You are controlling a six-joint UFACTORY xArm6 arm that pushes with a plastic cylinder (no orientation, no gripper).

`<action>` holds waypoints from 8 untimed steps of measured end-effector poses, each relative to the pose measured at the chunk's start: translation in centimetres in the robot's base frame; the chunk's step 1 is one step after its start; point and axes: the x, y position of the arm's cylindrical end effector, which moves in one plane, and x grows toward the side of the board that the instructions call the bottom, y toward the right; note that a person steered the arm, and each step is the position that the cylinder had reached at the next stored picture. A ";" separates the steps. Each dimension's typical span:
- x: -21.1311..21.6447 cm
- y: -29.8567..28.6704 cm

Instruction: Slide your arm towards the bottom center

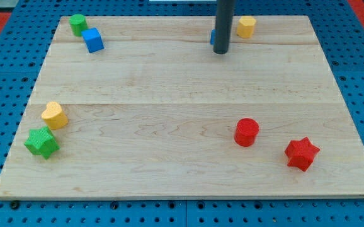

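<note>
Rod with my tip (220, 53) at view's top, touching half-hidden blue block (213, 38), beside yellow block (246, 26), no jaws.

My tip (220, 52) stands on the board (169, 82) near the view's top, just in front of a half-hidden blue block (212, 38), with the yellow block (246, 26) to its right. Top left sit the green block (77, 24) and blue cube (94, 40). Bottom left are the yellow heart (55, 115) and green star (41, 142), bottom right the red cylinder (247, 132) and red star (302, 154).
</note>
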 end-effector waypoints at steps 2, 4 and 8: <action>0.1 3.9; 1.6 3.9; 15.6 -8.5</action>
